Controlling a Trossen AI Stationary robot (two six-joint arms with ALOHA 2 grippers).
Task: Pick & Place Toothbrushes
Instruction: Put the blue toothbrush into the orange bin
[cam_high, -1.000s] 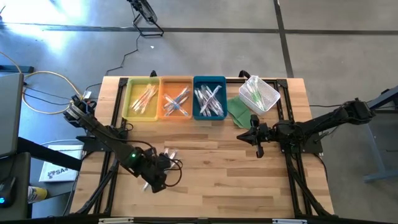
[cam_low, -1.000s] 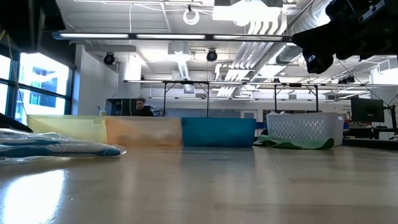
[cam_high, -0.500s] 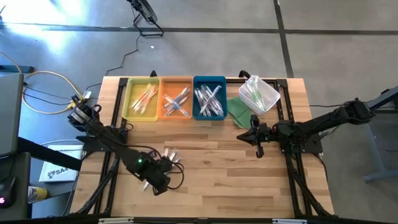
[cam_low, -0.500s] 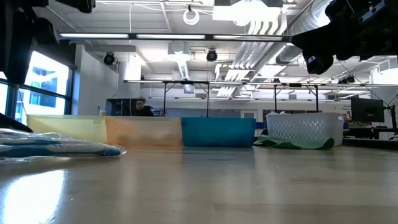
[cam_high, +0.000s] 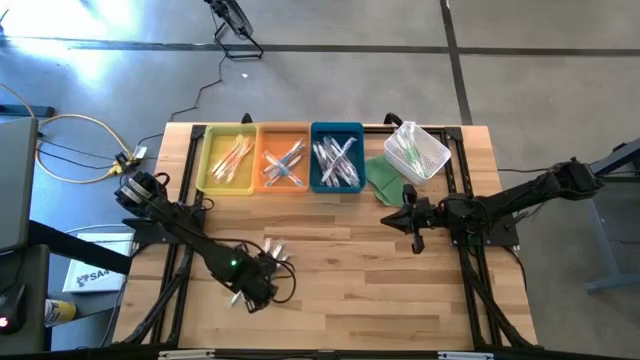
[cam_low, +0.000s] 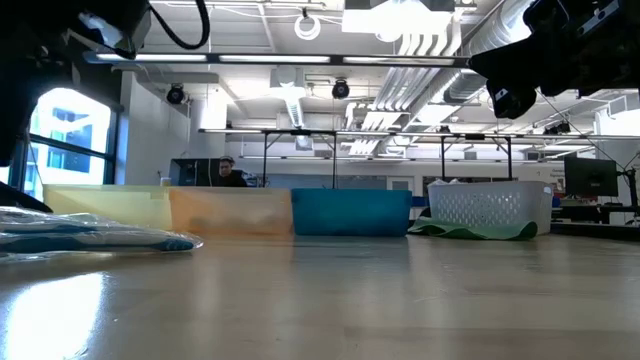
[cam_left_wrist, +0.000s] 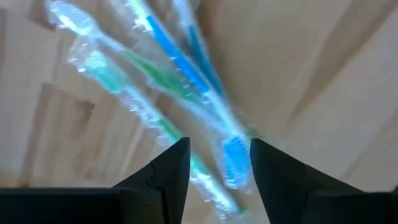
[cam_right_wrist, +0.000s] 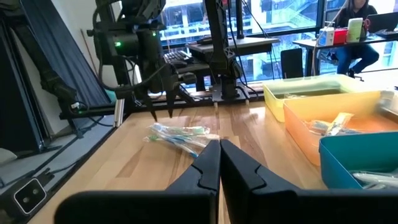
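Note:
Four wrapped toothbrushes (cam_left_wrist: 155, 68) with blue and green handles lie crossed on the wooden table (cam_high: 400, 290), at its near left. They also show as the toothbrush pile (cam_high: 273, 250) in the high view and the toothbrush pile (cam_right_wrist: 179, 134) in the right wrist view. My left gripper (cam_left_wrist: 219, 165) points down and is open, its fingers on either side of a blue brush head, a little above the pile and touching nothing. It also shows as the left gripper (cam_right_wrist: 163, 99) in the right wrist view. My right gripper (cam_right_wrist: 219, 144) is shut and level, clear of the table at the middle right.
Yellow tray (cam_high: 227, 158), orange tray (cam_high: 283, 160) and blue tray (cam_high: 337, 158) stand side by side at the far edge, each holding toothbrushes. A white mesh basket (cam_high: 418, 150) sits on a green cloth (cam_high: 381, 178) to their right. The near half of the table is bare wood but for the toothbrush pile.
My left gripper has sunk toward the toothbrush pile; its arm has come down into the upper left of the low view. The toothbrushes lie where they were.

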